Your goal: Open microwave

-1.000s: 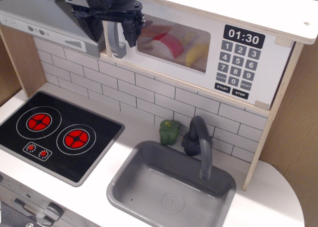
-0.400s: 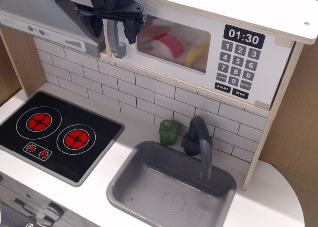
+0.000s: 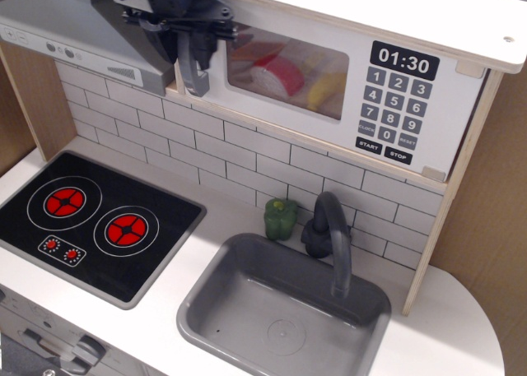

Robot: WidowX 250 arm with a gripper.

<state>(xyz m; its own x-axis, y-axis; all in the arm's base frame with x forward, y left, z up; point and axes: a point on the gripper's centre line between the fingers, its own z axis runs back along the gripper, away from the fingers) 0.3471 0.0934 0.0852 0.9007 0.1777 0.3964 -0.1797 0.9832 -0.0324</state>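
The white toy microwave [image 3: 329,71] sits under the top shelf, door closed against its body. Through its clear window [image 3: 284,70] I see red, white and yellow toy food. The black clock display [image 3: 403,61] reads 01:30 above the grey keypad [image 3: 394,113]. The grey bar handle [image 3: 193,78] runs vertically at the door's left edge. My black gripper [image 3: 185,47] comes down from the top and its two fingers press on the upper part of the handle, one on each side.
The grey slanted range hood [image 3: 74,30] is right beside the gripper on the left. Below are the black hob [image 3: 90,224], a green toy pepper [image 3: 281,218], the grey tap [image 3: 329,236] and the grey sink [image 3: 284,310].
The gripper's fingers have drawn together around the handle; the right finger moved left onto the bar. The door has not visibly moved.
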